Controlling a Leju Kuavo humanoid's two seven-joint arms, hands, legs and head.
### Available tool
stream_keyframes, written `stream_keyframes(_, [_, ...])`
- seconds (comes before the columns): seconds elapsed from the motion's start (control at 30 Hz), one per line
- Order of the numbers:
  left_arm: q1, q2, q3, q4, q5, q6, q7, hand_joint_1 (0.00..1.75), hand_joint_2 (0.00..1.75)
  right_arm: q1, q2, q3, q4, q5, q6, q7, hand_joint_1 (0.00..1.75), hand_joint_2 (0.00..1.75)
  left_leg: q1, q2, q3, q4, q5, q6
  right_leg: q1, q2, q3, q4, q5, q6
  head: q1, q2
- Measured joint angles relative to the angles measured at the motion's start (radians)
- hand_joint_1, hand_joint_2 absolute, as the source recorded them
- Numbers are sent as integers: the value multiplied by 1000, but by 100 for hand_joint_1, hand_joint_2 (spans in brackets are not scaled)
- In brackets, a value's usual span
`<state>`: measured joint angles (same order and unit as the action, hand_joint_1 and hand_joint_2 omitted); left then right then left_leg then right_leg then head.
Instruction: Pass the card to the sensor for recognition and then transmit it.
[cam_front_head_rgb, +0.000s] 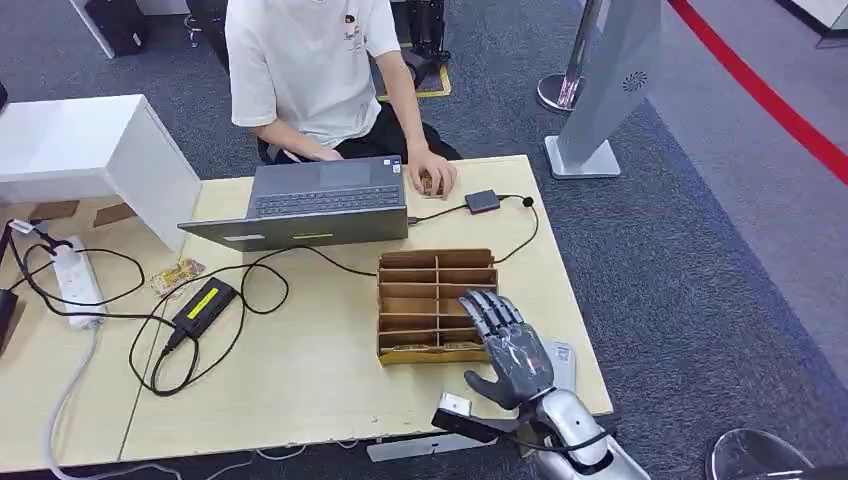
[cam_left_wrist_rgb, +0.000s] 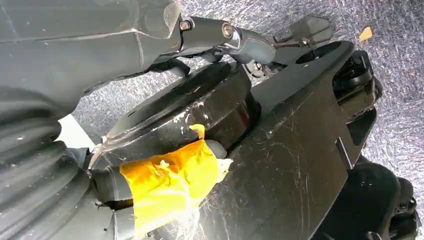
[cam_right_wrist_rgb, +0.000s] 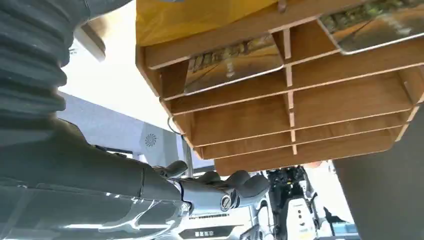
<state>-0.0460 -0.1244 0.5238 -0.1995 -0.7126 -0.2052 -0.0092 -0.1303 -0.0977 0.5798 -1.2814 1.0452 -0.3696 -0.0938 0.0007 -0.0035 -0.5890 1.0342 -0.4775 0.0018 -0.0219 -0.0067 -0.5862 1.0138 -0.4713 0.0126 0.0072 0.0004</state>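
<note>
A wooden card rack (cam_front_head_rgb: 437, 290) stands on the table, with cards (cam_front_head_rgb: 425, 350) lying in its nearest row. My right hand (cam_front_head_rgb: 508, 350) hovers over the rack's near right corner, fingers spread and holding nothing. The right wrist view shows this hand (cam_right_wrist_rgb: 150, 185) stretched out beside the rack (cam_right_wrist_rgb: 300, 110), where two cards (cam_right_wrist_rgb: 232, 62) lie in the slots. The sensor, a small black box (cam_front_head_rgb: 481, 200) on a cable, sits at the table's far side. A person's hand holds a card (cam_front_head_rgb: 432, 184) beside it. My left hand (cam_left_wrist_rgb: 150, 40) hangs by my body, fingers extended and holding nothing.
A person sits behind an open laptop (cam_front_head_rgb: 320, 200) at the far edge. Cables, a power adapter (cam_front_head_rgb: 203, 305) and a power strip (cam_front_head_rgb: 78, 280) cover the left half. A white box (cam_front_head_rgb: 90, 150) stands far left, with a loose card (cam_front_head_rgb: 177, 275) near it. A pale flat object (cam_front_head_rgb: 562, 362) lies under my right hand.
</note>
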Motion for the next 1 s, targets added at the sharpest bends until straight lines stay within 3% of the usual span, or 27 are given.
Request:
stream_keyframes(0.4, [0, 0, 1, 0, -6, -2, -3, 0, 175, -9, 19, 0, 49, -13, 0, -11, 0, 175, 0, 0, 0, 0, 0, 0, 0, 0, 0, 0, 0, 0, 0, 0])
stream_keyframes(0.43, [0, 0, 1, 0, -6, -2, -3, 0, 175, -9, 20, 0, 49, -13, 0, -11, 175, 175, 0, 0, 0, 0, 0, 0, 0, 0, 0, 0, 0, 0, 0, 0])
stream_keyframes(1.0, [0, -1, 10, 0, -10, -6, -3, 0, 175, -14, 26, -3, 57, -30, -16, -33, 175, 175, 0, 0, 0, 0, 0, 0, 0, 0, 0, 0, 0, 0, 0, 0])
